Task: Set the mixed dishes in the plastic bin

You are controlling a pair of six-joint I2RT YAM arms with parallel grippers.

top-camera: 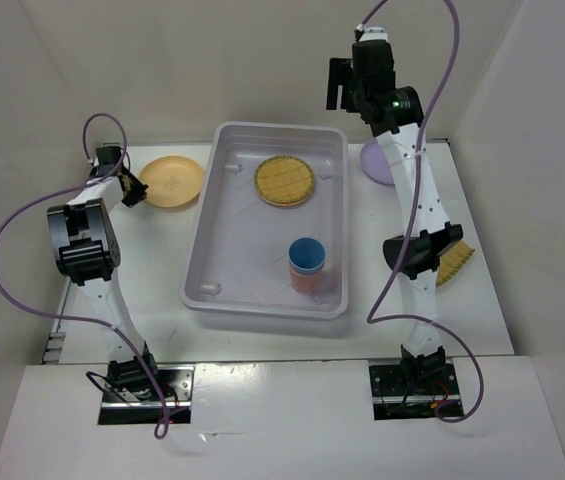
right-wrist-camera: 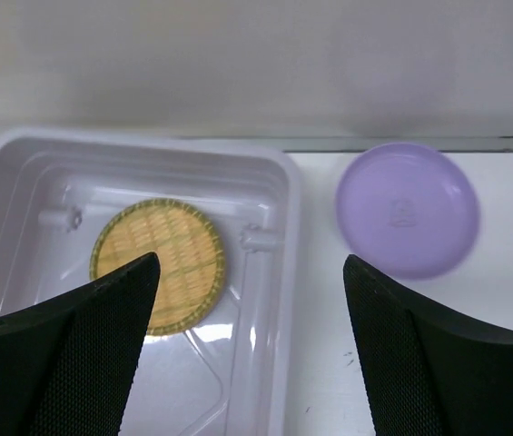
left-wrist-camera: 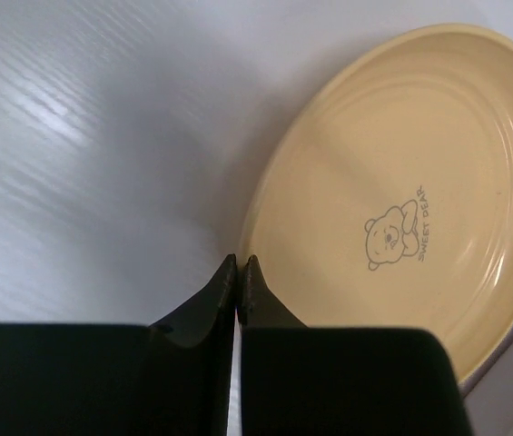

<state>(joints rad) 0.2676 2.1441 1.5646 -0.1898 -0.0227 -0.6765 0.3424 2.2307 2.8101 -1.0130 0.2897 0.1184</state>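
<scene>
My left gripper (top-camera: 134,190) (left-wrist-camera: 239,261) is shut on the left rim of an orange-tan plate (top-camera: 172,181) (left-wrist-camera: 401,182), one finger outside the rim and one over the plate. The plate lies on the table left of the plastic bin (top-camera: 202,230) (right-wrist-camera: 288,182). In the bin are a yellow woven plate (top-camera: 284,181) (right-wrist-camera: 161,259) and a blue cup (top-camera: 306,255) nested in a salmon-pink cup (top-camera: 303,282). My right gripper (top-camera: 347,85) (right-wrist-camera: 250,272) hangs open and empty, high over the bin's far right corner. A lavender plate (top-camera: 374,165) (right-wrist-camera: 408,209) lies right of the bin.
Another yellow woven plate (top-camera: 455,262) lies at the table's right side, partly under my right arm's elbow (top-camera: 417,250). White walls close in the table at the back and on both sides.
</scene>
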